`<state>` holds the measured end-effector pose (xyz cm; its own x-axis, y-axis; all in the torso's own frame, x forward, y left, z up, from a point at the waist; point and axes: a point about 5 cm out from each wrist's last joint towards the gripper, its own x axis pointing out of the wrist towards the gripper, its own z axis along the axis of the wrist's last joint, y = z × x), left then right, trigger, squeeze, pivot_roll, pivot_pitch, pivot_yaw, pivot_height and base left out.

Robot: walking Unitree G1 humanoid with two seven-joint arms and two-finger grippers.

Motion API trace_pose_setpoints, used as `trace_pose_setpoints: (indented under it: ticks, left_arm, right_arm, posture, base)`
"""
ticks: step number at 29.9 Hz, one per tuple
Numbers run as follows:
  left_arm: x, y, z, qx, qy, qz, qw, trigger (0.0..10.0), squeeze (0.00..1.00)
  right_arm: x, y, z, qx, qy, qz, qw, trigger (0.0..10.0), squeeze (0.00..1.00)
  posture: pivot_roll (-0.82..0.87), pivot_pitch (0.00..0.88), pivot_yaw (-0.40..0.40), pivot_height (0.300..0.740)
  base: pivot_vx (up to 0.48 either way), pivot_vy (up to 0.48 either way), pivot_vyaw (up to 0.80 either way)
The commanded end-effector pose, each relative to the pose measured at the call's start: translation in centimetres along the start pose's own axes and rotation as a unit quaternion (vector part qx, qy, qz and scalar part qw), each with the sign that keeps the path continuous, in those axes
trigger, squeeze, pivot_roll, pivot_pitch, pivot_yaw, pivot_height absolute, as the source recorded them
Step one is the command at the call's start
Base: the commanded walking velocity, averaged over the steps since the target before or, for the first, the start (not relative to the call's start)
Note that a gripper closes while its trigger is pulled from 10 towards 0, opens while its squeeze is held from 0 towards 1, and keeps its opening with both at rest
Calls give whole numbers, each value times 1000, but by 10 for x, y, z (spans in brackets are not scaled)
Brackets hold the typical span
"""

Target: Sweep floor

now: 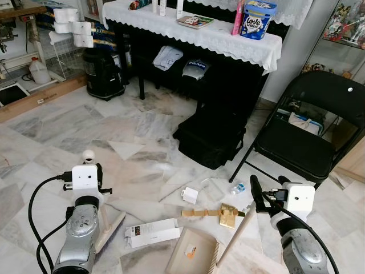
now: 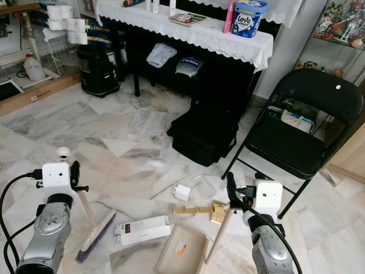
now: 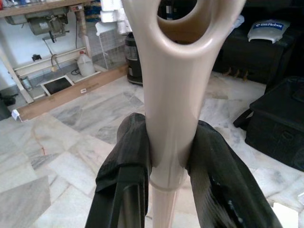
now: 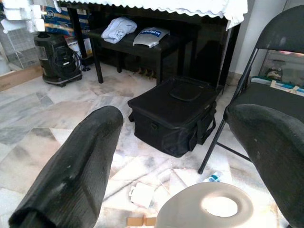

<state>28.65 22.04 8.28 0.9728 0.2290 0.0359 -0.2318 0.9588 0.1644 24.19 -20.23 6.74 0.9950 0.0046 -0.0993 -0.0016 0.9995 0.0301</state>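
The left jaws are clamped on the beige handle of the broom (image 1: 108, 225), while the right jaws stand apart around the looped end of the dustpan handle (image 4: 204, 207) without pinching it. In the left eye view the left gripper (image 1: 94, 171) holds the broom upright-tilted, its brush head resting on the marble floor (image 1: 68, 125) just beside a white carton (image 1: 153, 233); the right gripper (image 1: 258, 197) sits above the dustpan (image 1: 193, 250), and near it lie a small white box (image 1: 190, 195), wooden strips (image 1: 212, 213) and a small bottle (image 1: 238, 188). Behind stand a black bag (image 1: 211, 137) and a black folding chair (image 1: 308, 125). The left wrist view shows both fingers (image 3: 128, 161) pressed against the broom handle
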Motion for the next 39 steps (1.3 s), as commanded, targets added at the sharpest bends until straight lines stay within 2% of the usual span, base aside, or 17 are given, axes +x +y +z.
trace_pose_setpoints:
  ticks: [1,8,9,11,20,27,39]
  left_arm:
    - [2,-2,8,0,-20,-5,1000,10000,0]
    - [2,-2,8,0,-19,-6,1000,10000,0]
    - [2,-2,8,0,-19,-6,1000,10000,0]
    - [2,-2,7,1,-19,-7,1000,10000,0]
    - [1,-3,7,0,-18,-8,1000,10000,0]
    - [1,-3,7,1,-17,-9,1000,10000,0]
    - [2,-4,7,1,-15,-9,1000,10000,0]
  right_arm:
    - [-2,-6,-3,-2,9,-14,1000,10000,1000]
    - [-5,-13,-14,-14,40,-46,998,10000,1000]
    - [-6,-15,-17,-18,50,-58,997,10000,0]
    - [-7,-20,-23,-9,63,-85,994,10000,0]
    - [-9,-25,-30,0,79,-107,991,10000,0]
    - [-9,-22,-41,-3,112,-97,989,10000,0]
    - [1,-17,-41,-2,108,-81,991,10000,0]
  posture:
    - [-71,14,-71,740]
    - [-69,15,-71,740]
    - [-68,15,-71,740]
    - [-68,15,-71,740]
    - [-67,15,-72,740]
    - [-66,16,-71,740]
    - [-67,21,-68,740]
  base:
    - [0,0,0]
    - [0,0,0]
    - [0,0,0]
    - [0,0,0]
    - [0,0,0]
    - [0,0,0]
    - [0,0,0]
